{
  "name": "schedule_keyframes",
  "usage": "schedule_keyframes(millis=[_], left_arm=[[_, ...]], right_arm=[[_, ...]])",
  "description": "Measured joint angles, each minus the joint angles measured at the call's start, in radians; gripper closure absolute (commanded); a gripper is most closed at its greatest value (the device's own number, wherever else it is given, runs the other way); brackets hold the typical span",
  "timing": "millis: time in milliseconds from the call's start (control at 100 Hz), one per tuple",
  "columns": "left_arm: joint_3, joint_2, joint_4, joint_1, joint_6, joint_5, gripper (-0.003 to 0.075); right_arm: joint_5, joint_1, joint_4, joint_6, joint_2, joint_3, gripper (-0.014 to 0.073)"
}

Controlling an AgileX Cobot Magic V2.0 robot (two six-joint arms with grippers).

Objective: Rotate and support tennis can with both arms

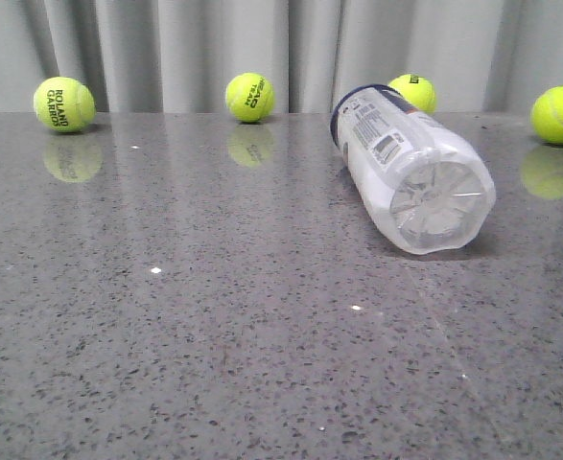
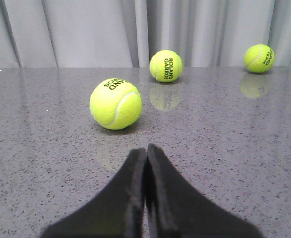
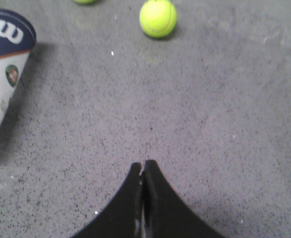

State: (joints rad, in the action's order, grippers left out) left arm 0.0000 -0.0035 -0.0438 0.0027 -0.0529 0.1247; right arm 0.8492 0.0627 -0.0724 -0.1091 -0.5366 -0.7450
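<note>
Lying on its side right of centre on the speckled grey tabletop point(image 1: 214, 364), the clear tennis can point(image 1: 410, 177) awaits contact. Both the left pincer point(image 2: 146, 153) and right pincer point(image 3: 143, 167) are pressed together; they should spread before bracing the slick, roll-prone cylinder from opposite sides.

A wide bare stretch of table point(image 1: 214, 364) is being left open at 6 o'clock of the tennis can point(image 1: 410, 177). Its far side is being crowded by balls: one point(image 1: 412, 93) right behind at 12, another point(image 1: 560, 115) at 2.
</note>
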Motion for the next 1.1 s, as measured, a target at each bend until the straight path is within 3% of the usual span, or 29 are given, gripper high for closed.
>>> schedule_keyframes(millis=[90, 260, 350, 620, 760, 1100], left_arm=[[0.0, 0.0, 0.0, 0.0, 0.0, 0.0, 0.074], [0.0, 0.0, 0.0, 0.0, 0.0, 0.0, 0.074], [0.0, 0.0, 0.0, 0.0, 0.0, 0.0, 0.074], [0.0, 0.0, 0.0, 0.0, 0.0, 0.0, 0.074], [0.0, 0.0, 0.0, 0.0, 0.0, 0.0, 0.074], [0.0, 0.0, 0.0, 0.0, 0.0, 0.0, 0.074]], right_arm=[[0.047, 0.0, 0.002, 0.002, -0.096, -0.052, 0.0442], [0.105, 0.0, 0.002, 0.002, -0.231, -0.109, 0.0042], [0.124, 0.0, 0.002, 0.002, -0.277, -0.13, -0.0076], [0.136, 0.0, 0.021, 0.002, -0.308, -0.171, -0.0052], [0.174, 0.005, 0.104, 0.004, -0.345, -0.226, -0.0052], [0.245, 0.187, 0.208, -0.009, -0.606, -0.45, -0.0052]])
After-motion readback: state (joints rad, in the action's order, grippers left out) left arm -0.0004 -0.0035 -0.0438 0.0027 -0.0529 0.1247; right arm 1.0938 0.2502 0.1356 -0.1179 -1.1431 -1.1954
